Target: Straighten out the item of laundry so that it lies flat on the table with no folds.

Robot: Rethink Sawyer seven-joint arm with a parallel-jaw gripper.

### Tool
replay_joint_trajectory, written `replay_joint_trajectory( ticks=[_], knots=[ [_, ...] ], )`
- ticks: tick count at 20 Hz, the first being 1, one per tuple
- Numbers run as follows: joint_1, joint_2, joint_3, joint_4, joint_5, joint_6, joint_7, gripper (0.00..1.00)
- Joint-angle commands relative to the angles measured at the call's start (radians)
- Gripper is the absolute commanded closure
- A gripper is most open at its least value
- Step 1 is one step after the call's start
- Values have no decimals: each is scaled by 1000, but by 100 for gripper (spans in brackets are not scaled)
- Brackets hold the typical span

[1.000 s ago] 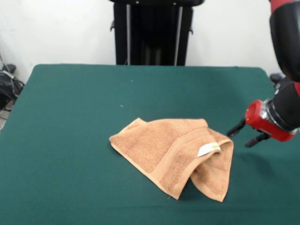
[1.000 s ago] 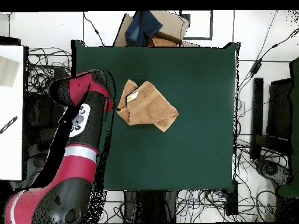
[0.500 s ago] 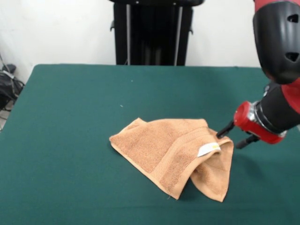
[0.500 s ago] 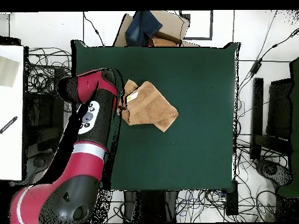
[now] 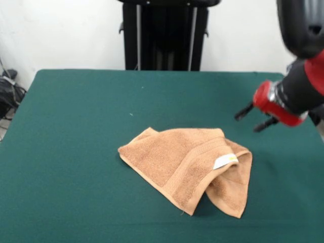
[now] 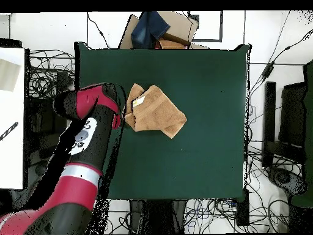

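The item of laundry (image 5: 177, 162) is a tan towel lying crumpled on the green table (image 5: 76, 126), right of centre. Its right side is folded over, with a white tag (image 5: 226, 161) showing on top. In the front view my gripper (image 5: 247, 123) hangs in the air up and to the right of the towel, open and holding nothing. The overhead view shows the towel (image 6: 156, 111) in the left half of the table (image 6: 202, 153), with my gripper (image 6: 123, 117) just off its left edge and my red arm (image 6: 88, 122) over the table's left border.
A cardboard box with blue cloth (image 6: 160, 29) sits beyond the table's top edge in the overhead view. Tangled cables (image 6: 43, 73) lie on the floor around the table, and a white surface (image 6: 12, 116) stands at the left.
My gripper first came in close to the towel's folded right corner, then rose up and away from it. The towel has not moved.
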State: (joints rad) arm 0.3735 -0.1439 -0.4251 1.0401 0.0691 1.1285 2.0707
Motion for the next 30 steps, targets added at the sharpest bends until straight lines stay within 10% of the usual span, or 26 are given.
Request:
replay_joint_trajectory(
  ticks=[1, 7, 17, 30],
  knots=[
    [62, -185, -5, 320, -1, -16, 218, 0],
    [65, -250, -30, 358, -26, 14, 165, 0],
    [22, -42, 40, 180, -1, -104, 225, 0],
    [52, 3, 24, 161, 28, -98, 260, 0]
  ],
)
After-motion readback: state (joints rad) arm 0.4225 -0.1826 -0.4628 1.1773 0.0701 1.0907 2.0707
